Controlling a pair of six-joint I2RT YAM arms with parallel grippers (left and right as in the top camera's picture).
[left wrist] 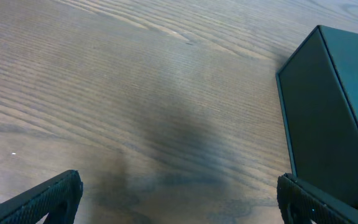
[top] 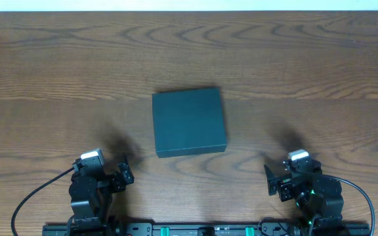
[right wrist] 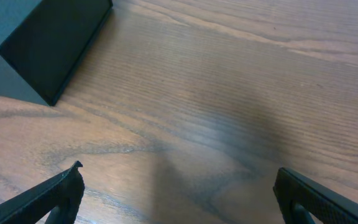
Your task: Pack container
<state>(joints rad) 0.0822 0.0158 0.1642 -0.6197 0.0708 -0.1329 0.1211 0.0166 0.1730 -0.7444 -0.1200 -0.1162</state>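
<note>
The container (top: 189, 122) sits lid down and shut on the desk (top: 307, 72), in the gap between the 2 arms and farther out from both. From the left pincer (top: 125, 172) it lies ahead and to the right; in the left wrist view its dark side wall (left wrist: 328, 118) fills the right edge. From the right pincer (top: 272, 180) it lies ahead and to the left, showing only as a corner (right wrist: 48, 43) at the upper left of the right wrist view.

Both pincers are spread wide and hold nothing, each hovering near the desk's near edge. The left pincer looks slightly nearer to the box. The box is close to square, so it has no strong long axis; its sides run a little skewed to the desk edge. Nothing to pack shows in any view
</note>
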